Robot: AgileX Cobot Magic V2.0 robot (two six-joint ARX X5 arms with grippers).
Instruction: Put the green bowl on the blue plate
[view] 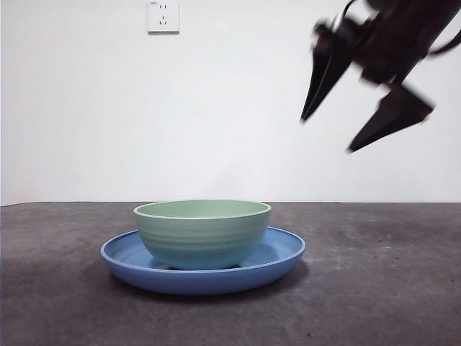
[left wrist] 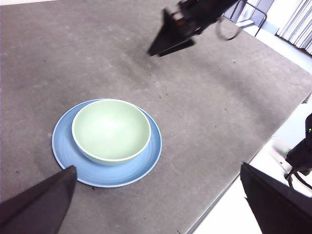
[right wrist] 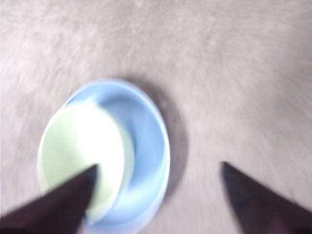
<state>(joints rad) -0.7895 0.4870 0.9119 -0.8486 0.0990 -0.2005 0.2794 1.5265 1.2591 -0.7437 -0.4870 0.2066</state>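
Note:
The green bowl (view: 202, 234) sits upright inside the blue plate (view: 284, 252) on the dark table. Both show in the left wrist view, bowl (left wrist: 111, 129) and plate (left wrist: 152, 146), and blurred in the right wrist view, bowl (right wrist: 78, 146) and plate (right wrist: 146, 136). My right gripper (view: 328, 135) is open and empty, high above the table and to the right of the bowl; it also shows in the left wrist view (left wrist: 158, 48) and its own view (right wrist: 159, 165). My left gripper (left wrist: 157, 167) is open and empty, high and back from the plate, out of the front view.
A white wall with a socket (view: 163, 16) stands behind the table. The table's edge (left wrist: 229, 192) runs near the left gripper, with pale floor beyond it. A metal frame (left wrist: 253, 12) stands past the far corner.

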